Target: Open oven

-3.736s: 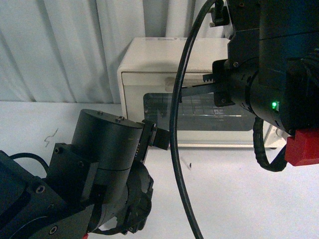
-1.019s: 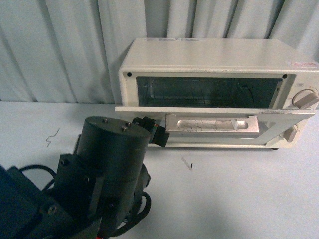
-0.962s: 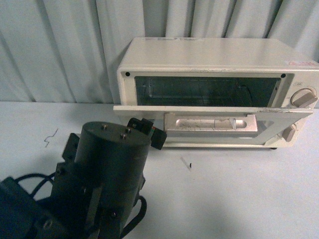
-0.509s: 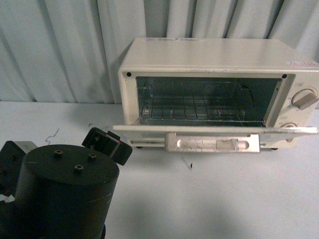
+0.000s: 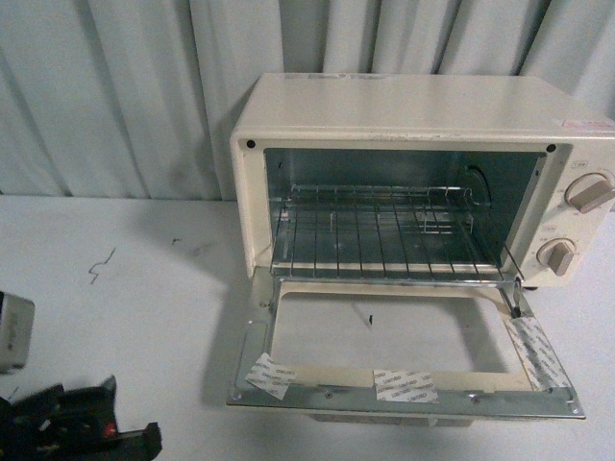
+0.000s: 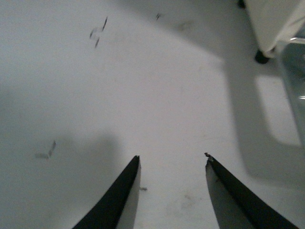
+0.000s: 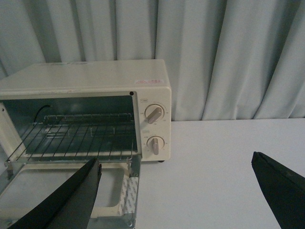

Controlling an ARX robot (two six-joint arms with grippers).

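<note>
The cream-white oven (image 5: 413, 115) stands at the back of the white table. Its glass door (image 5: 399, 351) hangs fully down, lying nearly flat in front of the cavity, and the wire rack (image 5: 384, 240) inside shows. Two round knobs (image 5: 586, 192) sit on its right side. My left gripper (image 6: 172, 157) is open over bare tabletop, left of the oven's corner foot (image 6: 260, 57), holding nothing. My right gripper (image 7: 176, 160) is wide open, back from the oven (image 7: 95, 81) and to the right of the lowered door (image 7: 62, 191), touching nothing.
A pale curtain (image 5: 125, 86) hangs behind the table. Tape patches (image 5: 404, 384) stick to the door's inner frame. Part of my left arm (image 5: 77, 427) shows at the lower left corner of the front view. Small dark scraps (image 5: 99, 264) lie on the table to the left.
The door has dropped from partly open to fully down. My left arm has pulled back and down to the lower left corner of the front view.
</note>
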